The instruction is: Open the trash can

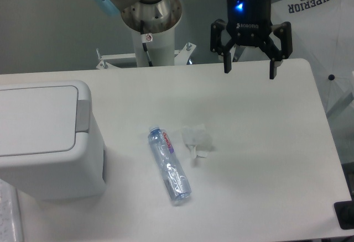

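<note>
Gripper hangs over the tabletop's far edge, jaws spread wide, holding nothing. The trash can sits at the left, lid down. Crossing low risks clipping the bottle; missing the grey button strip leaves the lid shut.

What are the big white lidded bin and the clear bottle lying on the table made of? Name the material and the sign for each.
The large boxy white trash can looks like moulded plastic, smooth and slightly glossy, with rounded corners and a grey push strip. The clear bottle lying on its side looks like thin transparent plastic: the table shows through it, and it has a pale cap and a printed label.
</note>
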`<action>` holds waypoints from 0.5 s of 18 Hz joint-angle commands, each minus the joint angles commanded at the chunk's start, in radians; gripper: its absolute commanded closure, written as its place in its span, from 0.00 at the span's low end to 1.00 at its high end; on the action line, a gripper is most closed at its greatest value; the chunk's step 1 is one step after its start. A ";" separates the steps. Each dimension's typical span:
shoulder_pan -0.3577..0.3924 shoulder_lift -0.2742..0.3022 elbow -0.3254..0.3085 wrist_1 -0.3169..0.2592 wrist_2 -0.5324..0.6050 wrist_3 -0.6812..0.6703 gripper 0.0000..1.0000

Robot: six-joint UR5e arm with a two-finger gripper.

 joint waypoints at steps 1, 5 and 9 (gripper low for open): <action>0.000 0.002 0.000 0.000 0.003 -0.002 0.00; -0.002 0.006 -0.002 -0.002 -0.002 -0.003 0.00; -0.014 0.005 -0.002 -0.002 -0.021 -0.002 0.00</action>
